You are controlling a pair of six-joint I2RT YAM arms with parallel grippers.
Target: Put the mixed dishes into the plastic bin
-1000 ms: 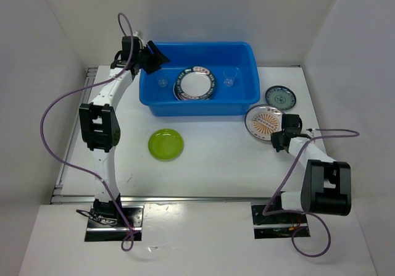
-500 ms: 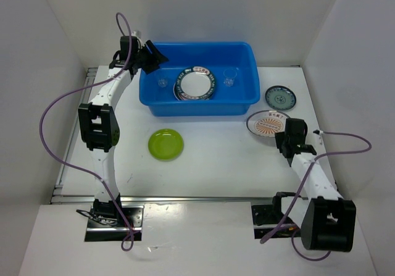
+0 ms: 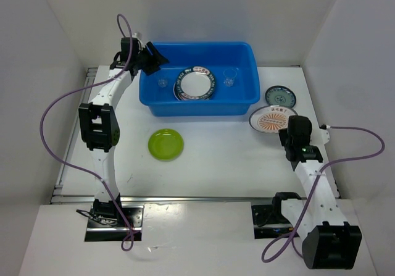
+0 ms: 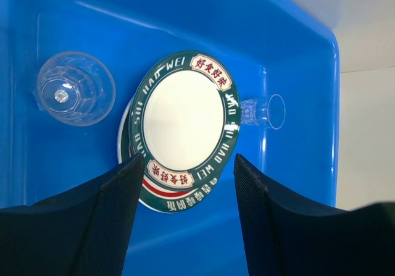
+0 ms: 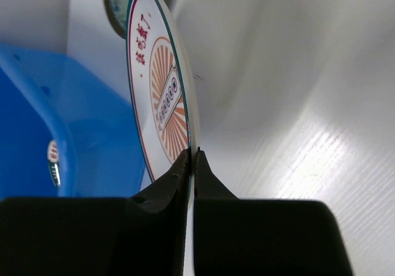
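Fingers [image 5: 176, 174] of the right gripper [image 5: 192, 155] are pressed together on the near rim of the orange-sunburst plate [image 5: 157, 91], which sits edge-on between them with its patterned face turned toward the blue bin [image 5: 31, 103]. From above, that plate [image 3: 273, 118] sits tilted just off the bin's [image 3: 197, 106] front right corner, with the right gripper [image 3: 287, 129] at the edge farthest from the bin. Over the bin's left end the left gripper [image 3: 153, 57] hangs with its fingers [image 4: 117, 202] well apart and nothing between them; its wrist camera looks down between them into the bin [image 4: 296, 72]. On the bin floor, near the middle, two white plates with dark teal rims [image 4: 185, 125] lie stacked, the upper one shifted a little off the lower. The lime-green plate [image 3: 165, 144] lies flat on the table [image 3: 216, 165] in front of the bin's left half, well apart from it. The small dark teal plate [image 3: 281, 96] lies just off the bin's right end. Inside the bin, one clear cup [image 4: 75, 87] stands left of the stack, and another clear cup [image 4: 265, 111] stands to the stack's right.
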